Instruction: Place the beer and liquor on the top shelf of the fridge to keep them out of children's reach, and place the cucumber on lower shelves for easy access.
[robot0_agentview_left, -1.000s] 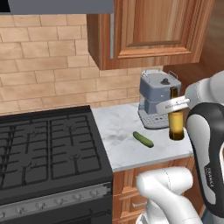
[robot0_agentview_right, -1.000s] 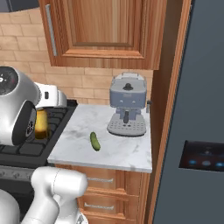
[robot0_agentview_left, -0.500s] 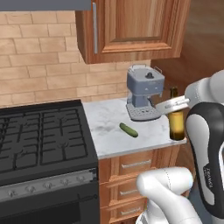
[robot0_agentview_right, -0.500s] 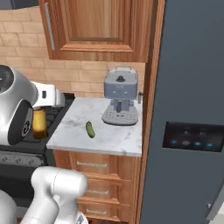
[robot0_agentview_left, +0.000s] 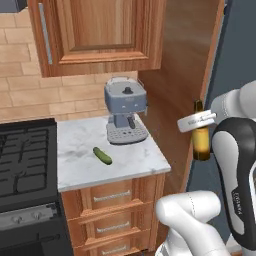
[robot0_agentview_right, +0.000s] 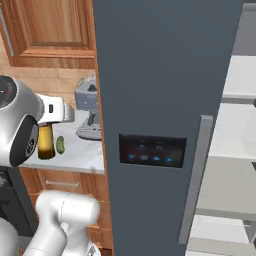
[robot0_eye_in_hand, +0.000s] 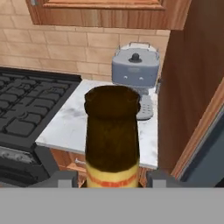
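My gripper (robot0_agentview_left: 198, 121) is shut on the neck of the beer (robot0_agentview_left: 201, 143), a brown bottle with a yellowish label that hangs upright off the counter's right end. In the hand view the beer (robot0_eye_in_hand: 112, 131) stands between the two fingertips of the gripper (robot0_eye_in_hand: 112, 180). From the right the beer (robot0_agentview_right: 46, 141) shows under the white hand. The cucumber (robot0_agentview_left: 102, 155) lies on the marble counter (robot0_agentview_left: 80, 170), and it (robot0_agentview_right: 61, 144) shows again beside the bottle. The fridge (robot0_agentview_right: 155, 100) has its grey left door shut, with white shelves (robot0_agentview_right: 239, 98) to the right. The liquor is out of view.
A grey coffee machine (robot0_agentview_left: 126, 110) stands at the back of the counter. A black stove (robot0_agentview_left: 25, 160) adjoins the counter on the left. Wooden wall cabinets (robot0_agentview_left: 100, 35) hang above, and a tall wooden side panel (robot0_agentview_left: 175, 75) separates the counter from the fridge.
The base has driven right, so the whole scene slid left and the fridge door and shelves came into view. The beer stays in my grip at the same height.
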